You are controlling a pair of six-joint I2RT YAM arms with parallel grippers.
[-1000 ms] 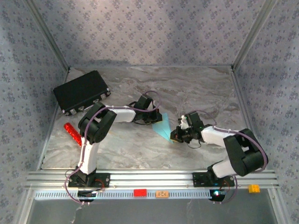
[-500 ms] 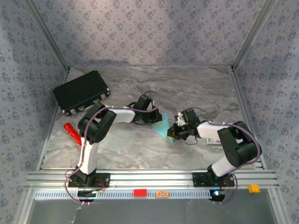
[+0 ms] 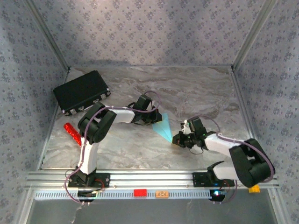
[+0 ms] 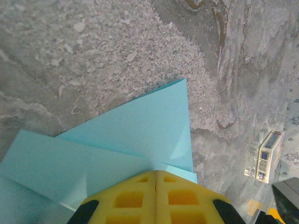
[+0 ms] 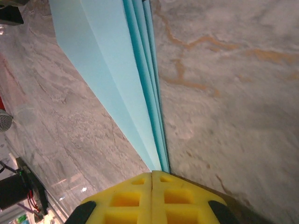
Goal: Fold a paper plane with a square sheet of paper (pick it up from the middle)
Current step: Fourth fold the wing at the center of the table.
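Top external, black case (image 3: 81, 92): closed, contents unseen.
Left gripper (image 4: 155, 172): clenched atop paper plane (image 4: 140, 126).
Right gripper (image 5: 153, 174): clenched on its tip.

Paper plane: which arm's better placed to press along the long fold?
Right, probably. The right gripper sits shut at the pointed tip of the paper plane, in line with its layered long edge. The left gripper, shut at the wide end, looks better for pinning.
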